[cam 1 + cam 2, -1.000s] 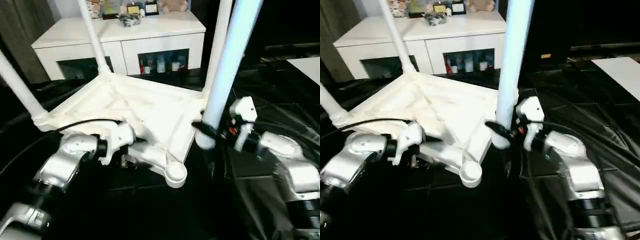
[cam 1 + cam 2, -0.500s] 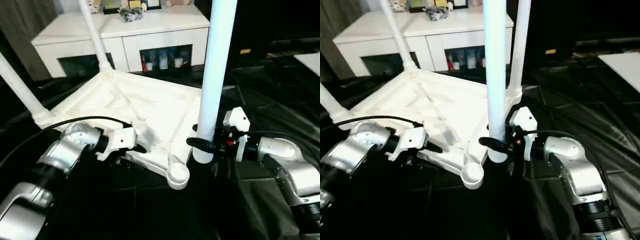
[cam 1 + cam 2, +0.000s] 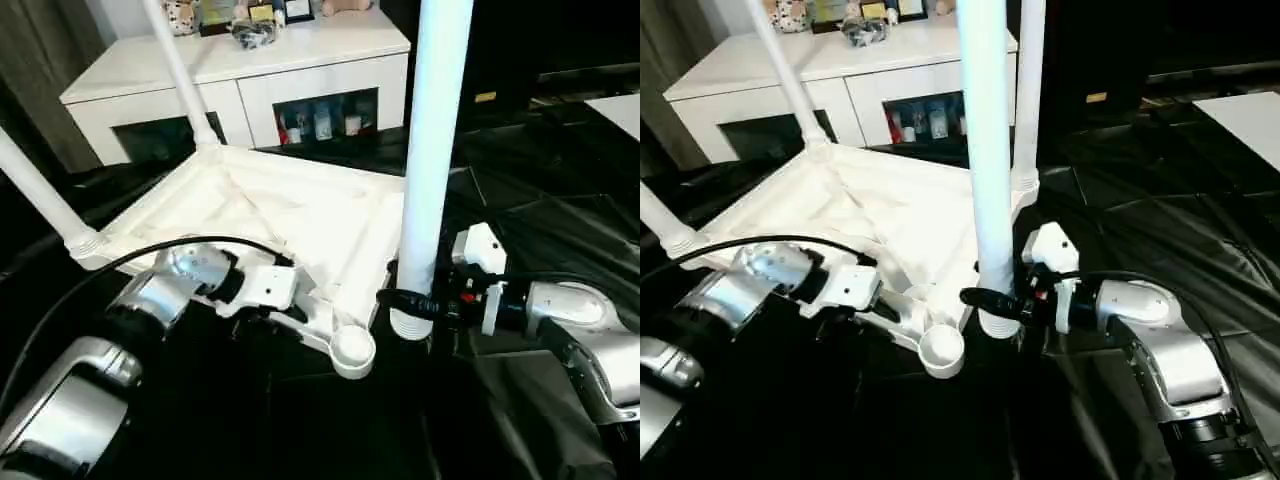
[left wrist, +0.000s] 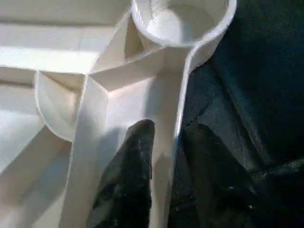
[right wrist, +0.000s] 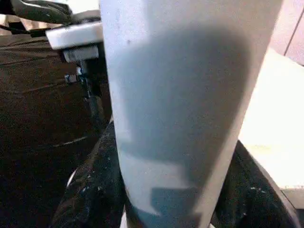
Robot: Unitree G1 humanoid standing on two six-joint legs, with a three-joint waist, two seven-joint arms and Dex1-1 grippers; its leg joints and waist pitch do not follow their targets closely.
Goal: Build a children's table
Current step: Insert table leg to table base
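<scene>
Left eye view: right gripper (image 3: 402, 300) holds leg (image 3: 428, 160) upright

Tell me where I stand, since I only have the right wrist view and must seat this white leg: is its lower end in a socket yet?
Observer: No. The leg, upright in the right tool, ends just to the right of the empty socket at the near corner of the tabletop.
Operator: Is anything at that corner?
Observer: The left tool is at the tabletop's edge beside that socket.
Operator: And the other corners?
Observer: Three other legs already stand in them.
</scene>
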